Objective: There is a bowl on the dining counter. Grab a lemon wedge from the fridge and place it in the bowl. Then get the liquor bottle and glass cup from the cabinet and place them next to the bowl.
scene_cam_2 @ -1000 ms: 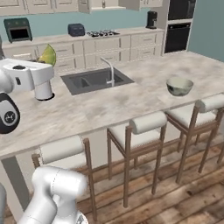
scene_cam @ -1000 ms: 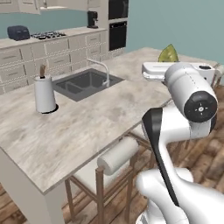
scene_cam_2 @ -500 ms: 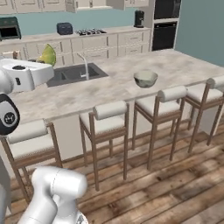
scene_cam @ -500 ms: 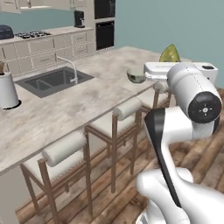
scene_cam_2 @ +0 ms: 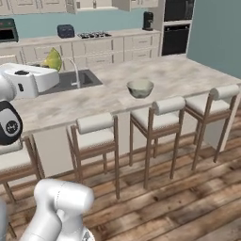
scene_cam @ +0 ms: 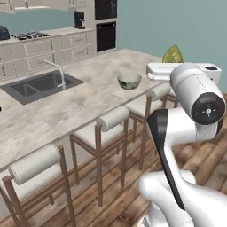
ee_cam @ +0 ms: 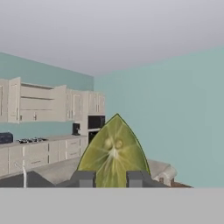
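Between the two dark fingertips (ee_cam: pixel 86 178) at the bottom of the hand view stood the lemon wedge (ee_cam: pixel 114 153), point up and cut face toward the camera, with the gripper (ee_cam: pixel 111 179) pinching it at its lower edge. From the left base view the wedge (scene_cam: pixel 173 55) showed as a yellow-green tip rising just above the white hand, to the right of and nearer than the bowl (scene_cam: pixel 129 81). From the right base view it (scene_cam_2: pixel 52 60) poked up at the far end of the hand, in front of the sink (scene_cam_2: pixel 70 81) as seen from there. The bowl (scene_cam_2: pixel 140 88) sat upright on the dining counter (scene_cam_2: pixel 113 89), near its front edge and above one of the four (scene_cam_2: pixel 97 134) wooden-legged, white-cushioned seats (scene_cam_2: pixel 214 100) lined along the counter. The wedge was well apart from the bowl and held higher than the counter top. A slim tap (scene_cam: pixel 58 72) curved over the sink basin (scene_cam: pixel 37 85) to the left of the bowl. Behind the counter ran cream drawer units with a hob (scene_cam_2: pixel 94 34), a dark coffee machine (scene_cam_2: pixel 148 20) and a black built-in oven (scene_cam_2: pixel 175 35) against the teal wall. Upper wall cabinets (ee_cam: pixel 74 106) were visible in the hand view beyond the wedge, their doors apparently open at the left.
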Tool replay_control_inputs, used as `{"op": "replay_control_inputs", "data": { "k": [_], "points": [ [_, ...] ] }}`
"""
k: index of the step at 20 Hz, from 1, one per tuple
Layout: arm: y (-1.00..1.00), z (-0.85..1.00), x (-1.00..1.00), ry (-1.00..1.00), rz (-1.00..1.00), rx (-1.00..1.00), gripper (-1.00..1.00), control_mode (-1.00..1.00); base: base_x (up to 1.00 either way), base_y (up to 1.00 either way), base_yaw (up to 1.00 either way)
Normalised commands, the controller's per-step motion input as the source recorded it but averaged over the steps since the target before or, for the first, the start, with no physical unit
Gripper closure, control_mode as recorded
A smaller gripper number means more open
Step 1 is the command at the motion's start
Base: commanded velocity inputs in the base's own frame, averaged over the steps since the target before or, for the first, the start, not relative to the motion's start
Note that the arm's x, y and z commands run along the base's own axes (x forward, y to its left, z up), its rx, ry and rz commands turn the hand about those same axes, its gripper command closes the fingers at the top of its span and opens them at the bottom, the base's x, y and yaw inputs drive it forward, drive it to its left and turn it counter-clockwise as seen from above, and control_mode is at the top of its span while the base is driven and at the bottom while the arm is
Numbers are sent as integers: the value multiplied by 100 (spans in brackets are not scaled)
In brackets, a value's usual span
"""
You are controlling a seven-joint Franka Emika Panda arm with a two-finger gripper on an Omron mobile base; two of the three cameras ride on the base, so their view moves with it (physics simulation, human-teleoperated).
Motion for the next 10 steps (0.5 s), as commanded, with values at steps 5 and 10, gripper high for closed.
{"op": "replay_control_inputs", "data": {
  "k": [5,10],
  "points": [
    [0,0,0,0,0,0,100,100,36,-51,14],
    [0,0,0,0,0,0,100,100,45,-44,17]
  ]
}}
